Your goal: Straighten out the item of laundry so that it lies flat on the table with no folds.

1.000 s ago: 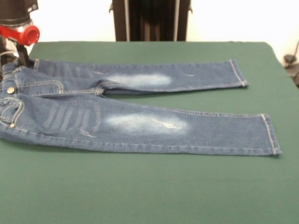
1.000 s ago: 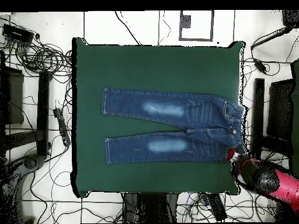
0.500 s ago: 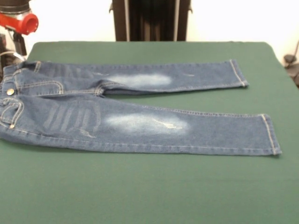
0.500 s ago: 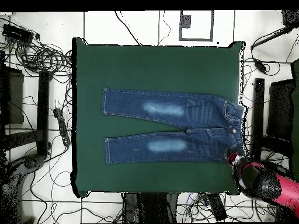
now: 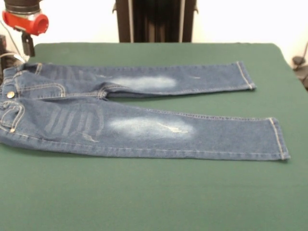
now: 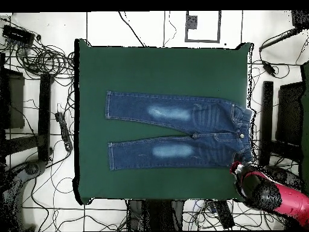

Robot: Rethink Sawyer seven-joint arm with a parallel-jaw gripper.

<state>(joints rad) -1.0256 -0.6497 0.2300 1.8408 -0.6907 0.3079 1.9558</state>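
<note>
Your jeans lie spread flat on the green table, both legs extended toward the right, waistband at the left edge. Your gripper hangs above the waistband's far corner; jaw state cannot be determined.

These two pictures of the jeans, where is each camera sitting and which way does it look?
Front view: sits low across the table, looking along its top at the jeans; only the arm's red and black end shows, top left, above the waistband.
Overhead view: hangs above, looking straight down at the whole table and the cabled floor; the red arm enters from the lower right.
Shared: both show the jeans spread flat, legs apart, and the arm near the waistband corner.
</note>
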